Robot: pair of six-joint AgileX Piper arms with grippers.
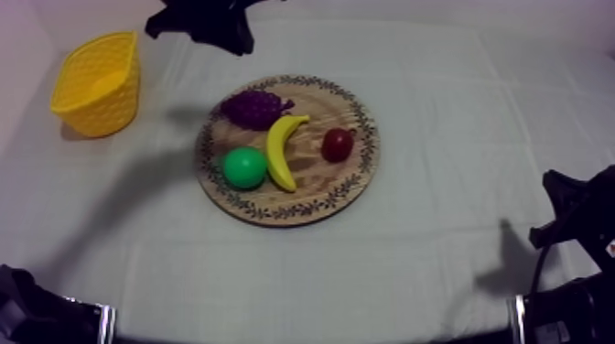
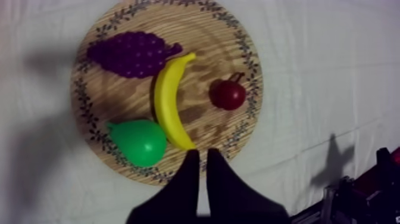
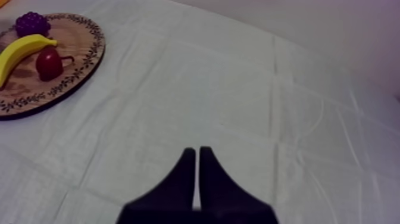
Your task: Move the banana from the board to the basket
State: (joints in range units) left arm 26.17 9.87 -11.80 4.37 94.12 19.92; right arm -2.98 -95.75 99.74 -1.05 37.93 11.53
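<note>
Grey-white and faintly creased, the cloth-covered tabletop [image 1: 439, 101] carries soft dark shadows around the things on it. We see the banana [image 1: 283, 151] as a smooth, bright yellow crescent lying flat near the middle of the round wooden board [image 1: 361, 178], whose rim carries a dark leafy pattern. One end of it points at the purple bunch of grapes [image 1: 253, 108]; its other end lies just beside the green pear [image 1: 244, 167]. Across the banana from the pear, a little apart, sits the small red fruit [image 1: 337, 145] with a thin stem. All four rest on the board's pale, streaked wood grain. The yellow basket [image 1: 96, 82], woven-looking and open-topped, stands on the tabletop at our left side, well apart from the board. Our left end effector [image 2: 202, 156] hangs high above the table, its two black fingers drawn together and holding nothing. Our right end effector [image 3: 197, 152] is over bare cloth, well clear of the board, fingers likewise pressed together and empty.
</note>
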